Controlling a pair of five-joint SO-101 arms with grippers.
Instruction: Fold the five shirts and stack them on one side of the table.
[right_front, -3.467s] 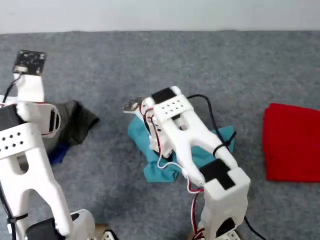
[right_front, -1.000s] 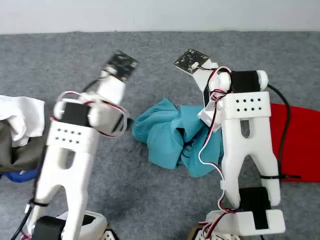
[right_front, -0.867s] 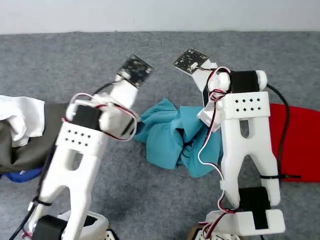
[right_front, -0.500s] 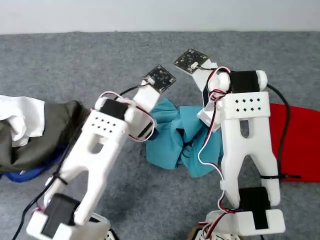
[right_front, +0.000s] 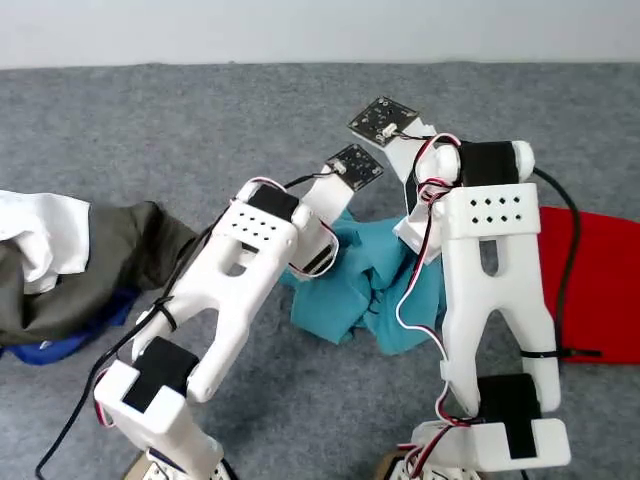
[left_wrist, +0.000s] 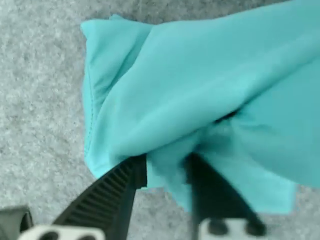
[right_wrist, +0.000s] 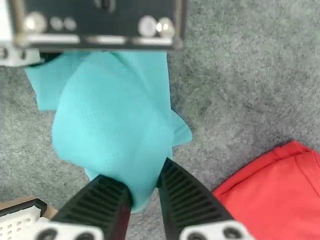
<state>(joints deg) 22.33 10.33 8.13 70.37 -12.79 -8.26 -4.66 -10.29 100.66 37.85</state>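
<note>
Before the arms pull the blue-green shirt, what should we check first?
1. Right gripper holds the teal shirt: ok, shut on a fold.
2. Left gripper grips it too: not ok, fingers apart with cloth between them.
3. Teal shirt lies flat: not ok, bunched up.
4. Red shirt out of the way: ok, apart from the teal one.
5. Pile of other shirts out of the way: ok, well off to the side.

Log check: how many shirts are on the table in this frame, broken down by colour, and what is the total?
teal shirt: 1
red shirt: 1
white shirt: 1
dark grey shirt: 1
blue shirt: 1
Total: 5
</note>
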